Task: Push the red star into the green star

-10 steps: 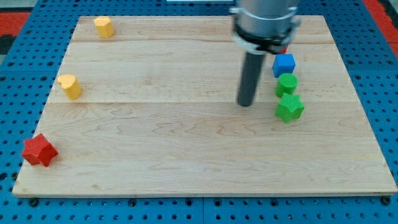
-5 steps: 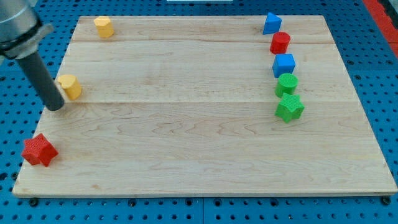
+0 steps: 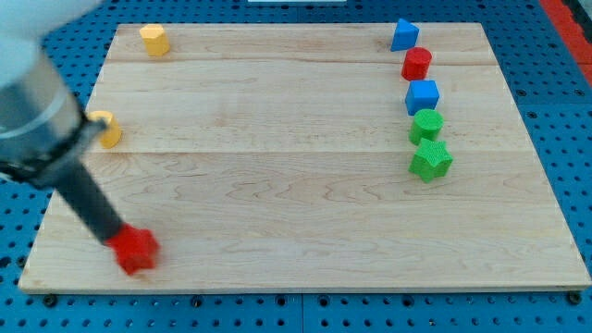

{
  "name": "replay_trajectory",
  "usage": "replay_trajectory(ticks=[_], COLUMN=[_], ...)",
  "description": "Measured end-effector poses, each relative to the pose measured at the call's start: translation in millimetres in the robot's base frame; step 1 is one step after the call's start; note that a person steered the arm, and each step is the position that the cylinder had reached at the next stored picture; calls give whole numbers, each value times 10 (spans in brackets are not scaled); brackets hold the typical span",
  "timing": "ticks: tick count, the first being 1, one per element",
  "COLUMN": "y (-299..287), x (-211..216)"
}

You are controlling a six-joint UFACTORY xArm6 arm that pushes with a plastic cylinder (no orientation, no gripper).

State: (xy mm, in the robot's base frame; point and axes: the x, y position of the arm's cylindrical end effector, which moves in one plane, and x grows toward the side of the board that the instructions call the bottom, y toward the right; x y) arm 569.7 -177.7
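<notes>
The red star (image 3: 135,251) lies near the board's bottom left, blurred by motion. My tip (image 3: 113,238) touches its upper left side; the dark rod slants up to the view's left. The green star (image 3: 430,160) sits far off at the right side of the board, below a green cylinder (image 3: 426,124).
A column at the right holds a blue triangle (image 3: 403,35), a red block (image 3: 417,64) and a blue cube (image 3: 423,96). Two yellow blocks sit at the left: one at the top (image 3: 154,40), one partly hidden behind the arm (image 3: 109,130). The wooden board (image 3: 277,194) lies on a blue pegboard.
My tip swept from the board's right to its left, then down to the red star. The red star has slid right and slightly down along the bottom edge.
</notes>
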Motion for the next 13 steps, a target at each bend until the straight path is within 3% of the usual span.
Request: replay_trajectory(ticks=[2,5,9,11,13], y=[-76,1524,3047,3301,3316], x=[301,223,7,257,-89])
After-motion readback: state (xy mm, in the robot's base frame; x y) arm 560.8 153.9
